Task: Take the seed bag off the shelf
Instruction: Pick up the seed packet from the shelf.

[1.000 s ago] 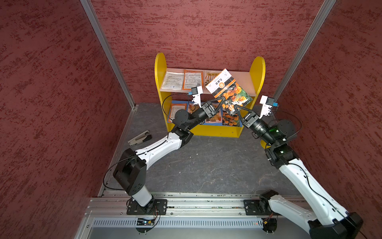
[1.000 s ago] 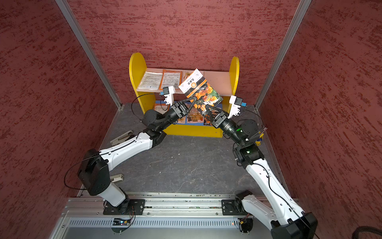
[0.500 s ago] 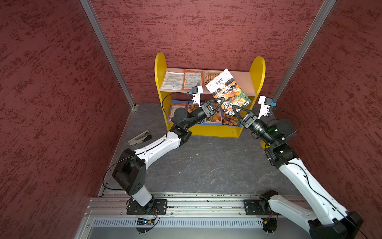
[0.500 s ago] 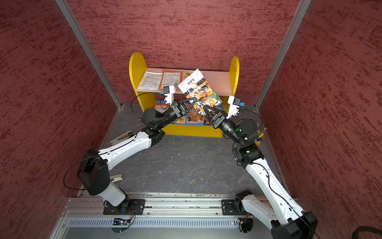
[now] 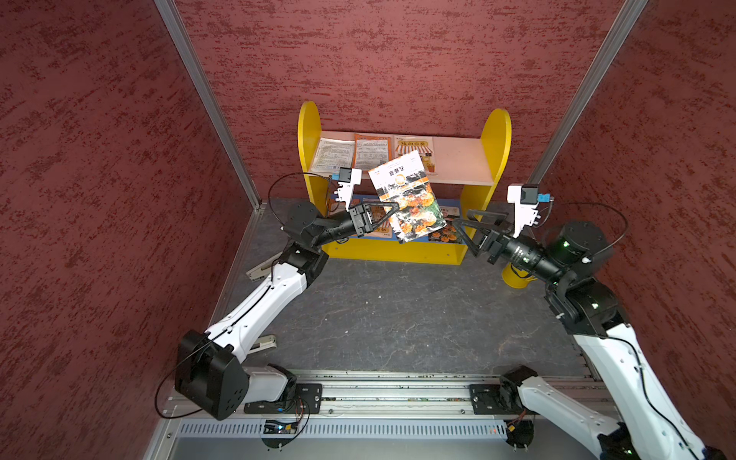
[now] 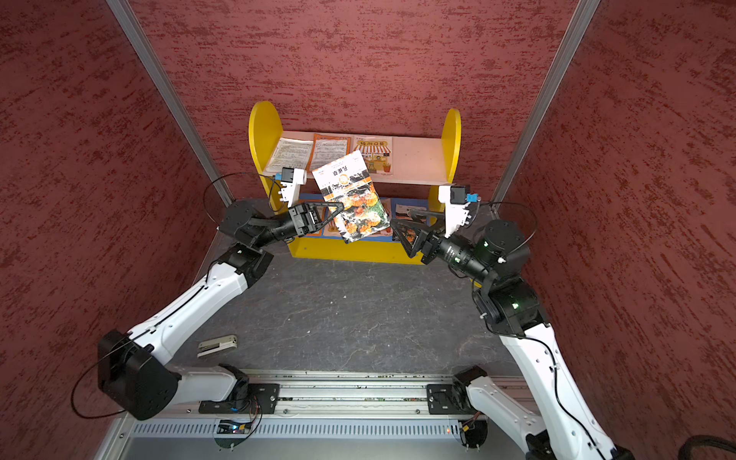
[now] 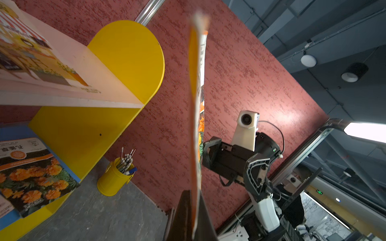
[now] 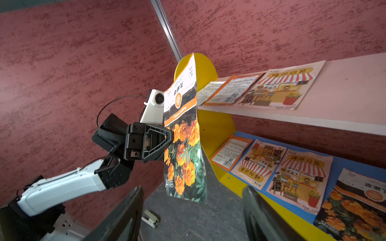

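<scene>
My left jaws are pinched on the left edge of the seed bag (image 5: pixel 406 195), midway up. The bag hangs tilted, near upright, in the air in front of the shelf (image 5: pixel 496 135), off both boards. My right jaws are spread, clear of its lower right corner, holding nothing. Pull-back is the left's job, I reckon

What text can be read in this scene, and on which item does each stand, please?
"孔雀草": white top of the marigold-printed seed bag in mid-air.
"TAGETES PATULA": its orange band.
"矮向日葵": striped-shop paper packet on the yellow wooden shelf's pink upper board.
Fine print on the orange-edged packet beside it: too small to read.
</scene>
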You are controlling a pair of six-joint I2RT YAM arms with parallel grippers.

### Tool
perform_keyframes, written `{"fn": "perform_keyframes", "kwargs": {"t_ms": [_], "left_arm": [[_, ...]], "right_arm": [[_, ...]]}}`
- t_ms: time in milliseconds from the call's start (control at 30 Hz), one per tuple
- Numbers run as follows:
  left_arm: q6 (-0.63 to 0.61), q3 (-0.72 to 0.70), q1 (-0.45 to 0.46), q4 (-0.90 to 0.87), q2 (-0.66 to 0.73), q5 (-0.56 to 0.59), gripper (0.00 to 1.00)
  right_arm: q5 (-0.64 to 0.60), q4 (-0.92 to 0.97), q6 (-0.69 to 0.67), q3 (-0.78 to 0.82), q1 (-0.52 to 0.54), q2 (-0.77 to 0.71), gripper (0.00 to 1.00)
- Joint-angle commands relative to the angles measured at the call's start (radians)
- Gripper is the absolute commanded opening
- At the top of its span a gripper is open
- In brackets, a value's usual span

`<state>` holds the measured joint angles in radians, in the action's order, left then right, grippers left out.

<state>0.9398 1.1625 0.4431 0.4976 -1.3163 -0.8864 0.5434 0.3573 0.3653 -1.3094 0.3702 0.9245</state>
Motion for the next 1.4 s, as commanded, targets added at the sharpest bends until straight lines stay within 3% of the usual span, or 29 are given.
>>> {"fn": "perform_keyframes", "kwargs": {"t_ms": [0,133,667,967,1267,1300,1367], "left_arm": [[-0.152,0.004,-0.007,-0.22,0.041,-0.121,0.0],[-0.162,0.009,-0.009,-0.236,0.052,-0.15,0.0],[-0.142,0.0,0.038,-0.164,0.02,-0.174,0.0],[-0.134,-0.005,0.045,-0.14,0.006,-0.18,0.0],[-0.134,0.006,0.047,-0.143,0.003,-0.181,0.0],[-0.135,0.006,0.048,-0.144,0.003,-0.18,0.02],[-0.137,0.006,0.047,-0.149,0.002,-0.174,0.17]], "right_arm": [[0.155,0.144,-0.077,-0.054,-0.002,0.039,0.71],[0.301,0.128,-0.031,-0.079,-0.002,0.086,0.68],[0.286,0.079,-0.013,-0.077,-0.002,0.141,0.46],[0.274,0.084,-0.011,-0.086,-0.002,0.152,0.16],[0.268,0.082,-0.006,-0.074,-0.002,0.148,0.0],[0.267,0.079,-0.003,-0.071,-0.003,0.148,0.0],[0.261,0.067,0.007,-0.062,-0.002,0.145,0.0]]}}
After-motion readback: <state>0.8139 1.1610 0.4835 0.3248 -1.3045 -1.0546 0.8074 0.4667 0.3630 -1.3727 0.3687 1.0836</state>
